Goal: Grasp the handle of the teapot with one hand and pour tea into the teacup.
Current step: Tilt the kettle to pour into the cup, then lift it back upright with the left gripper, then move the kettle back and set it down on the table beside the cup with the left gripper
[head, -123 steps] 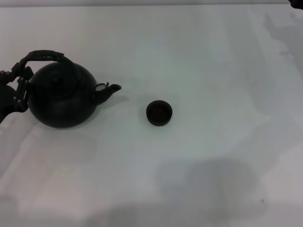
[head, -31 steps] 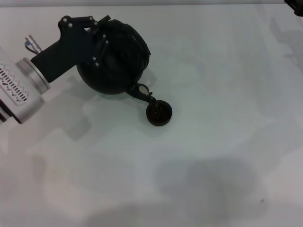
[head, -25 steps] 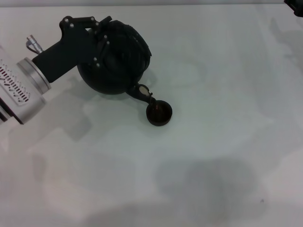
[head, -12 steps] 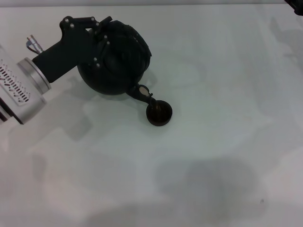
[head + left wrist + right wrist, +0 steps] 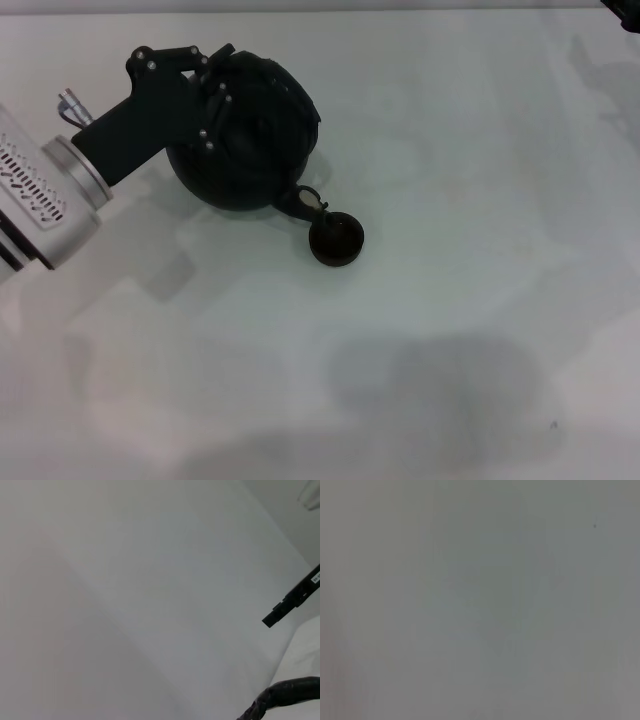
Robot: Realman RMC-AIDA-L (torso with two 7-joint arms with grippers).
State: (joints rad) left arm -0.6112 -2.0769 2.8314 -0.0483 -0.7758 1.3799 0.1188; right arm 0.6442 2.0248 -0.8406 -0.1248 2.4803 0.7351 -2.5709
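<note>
Holding the teapot (image 5: 245, 135) aloft and tipped, my left gripper (image 5: 205, 95) was clenched on the handle (image 5: 225, 60) at the pot's top, the spout (image 5: 305, 203) dipping down to just above the near rim of the teacup (image 5: 336, 240). I judged the pot heavy — a big, round, matte-black body, stiff and probably cast, likely with liquid shifting inside as it tilted. The arched handle was the only sensible place to take hold; a hoop like that can pivot, so I expected the pot to swing under the fingers if I moved sharply. The lid worried me too, since at that tilt it could slide off.

The teacup, by contrast, looked small and light, sitting on the bench directly under the spout, handleless and easy to knock over with the slightest nudge from the spout. I could not see whether any tea lay in it.

Counting: one teapot, one handle, one spout, one teacup. My right gripper (image 5: 625, 10) sat parked far from the teacup at the bench's far edge, only a sliver showing — I could not tell how it was set.
</note>
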